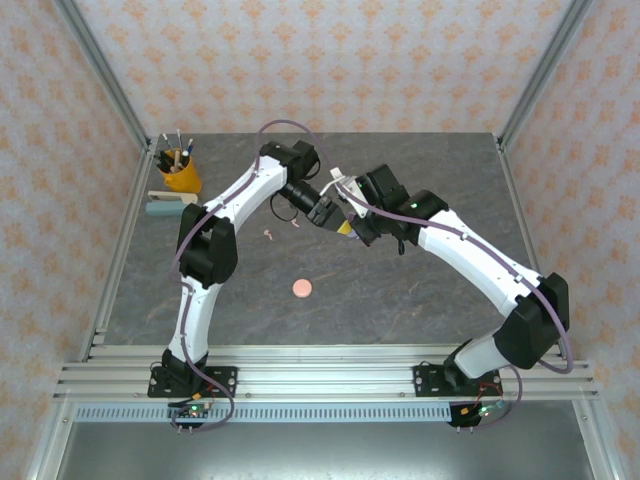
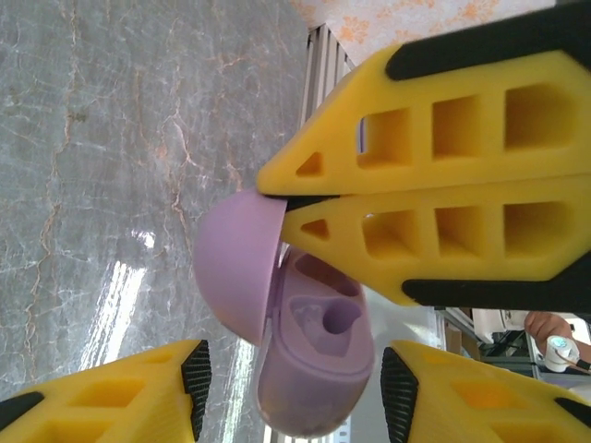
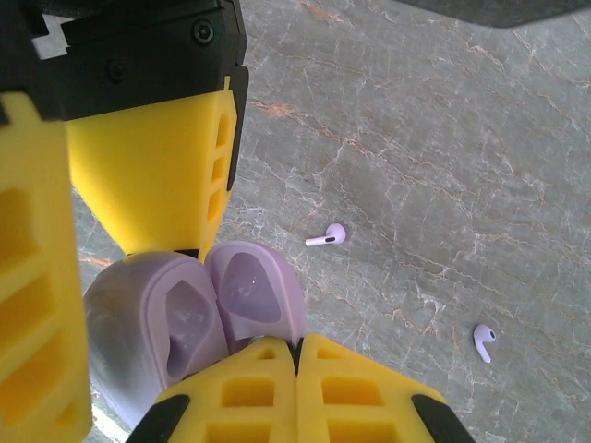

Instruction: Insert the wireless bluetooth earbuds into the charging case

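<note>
Lying loose on the grey bench are the first purple earbud and the second purple earbud, well apart from each other, both flat on the surface. Above the bench the purple charging case is hanging in the air, its lid hinged wide and an earbud socket facing the left wrist camera. The right claw is pinching the lid's edge, fingers closed hard together on it. The left claw is straddling the case's base, partly open, one finger each side. A gap is showing between pad and case on both sides, so it is not gripping. Both arms are reaching in over mid-bench toward the far side, wrists turned at each other, claws meeting nose to nose. The pink round case is lying flat nearer the bases. The yellow pen cup is standing at the far left corner.
</note>
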Controlling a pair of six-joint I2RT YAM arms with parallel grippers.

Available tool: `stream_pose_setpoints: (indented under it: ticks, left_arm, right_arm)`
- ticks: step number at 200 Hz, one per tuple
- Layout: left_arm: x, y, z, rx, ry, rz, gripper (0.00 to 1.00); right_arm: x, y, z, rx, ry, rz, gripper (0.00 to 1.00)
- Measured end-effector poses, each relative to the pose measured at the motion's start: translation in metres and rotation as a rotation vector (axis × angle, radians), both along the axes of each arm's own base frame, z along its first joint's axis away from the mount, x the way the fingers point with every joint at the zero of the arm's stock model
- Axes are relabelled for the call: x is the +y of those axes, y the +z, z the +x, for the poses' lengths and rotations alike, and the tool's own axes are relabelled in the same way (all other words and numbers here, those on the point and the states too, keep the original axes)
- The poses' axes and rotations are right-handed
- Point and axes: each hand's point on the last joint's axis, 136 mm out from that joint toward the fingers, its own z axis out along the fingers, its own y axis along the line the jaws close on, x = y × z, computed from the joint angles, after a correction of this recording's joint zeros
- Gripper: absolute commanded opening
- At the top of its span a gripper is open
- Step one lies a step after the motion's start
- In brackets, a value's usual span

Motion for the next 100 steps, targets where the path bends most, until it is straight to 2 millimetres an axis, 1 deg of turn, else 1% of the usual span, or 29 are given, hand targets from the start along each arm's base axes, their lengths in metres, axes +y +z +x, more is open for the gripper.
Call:
stream_pose_setpoints:
  ticks: [38, 85, 100]
  left_arm:
    - [-0.0022, 0.0017, 0.0007, 0.012, -0.01, -0.022, 0.47]
    - [-0.002, -0.0056, -0.0009, 0.038, -0.026, -0.02, 0.41]
    - [-0.0022, -0.0028, -0.0022, 0.04, -0.03, -0.031, 0.4]
  right_arm:
    - [0.0006, -0.0002, -0.0004, 0.002, 0.002, 0.003, 0.0]
    - [0.002, -0.0016, 0.0004, 0.007, 0.004, 0.003, 0.0]
    - [0.0024, -0.0022, 0.0007, 0.009, 0.005, 0.002, 0.0]
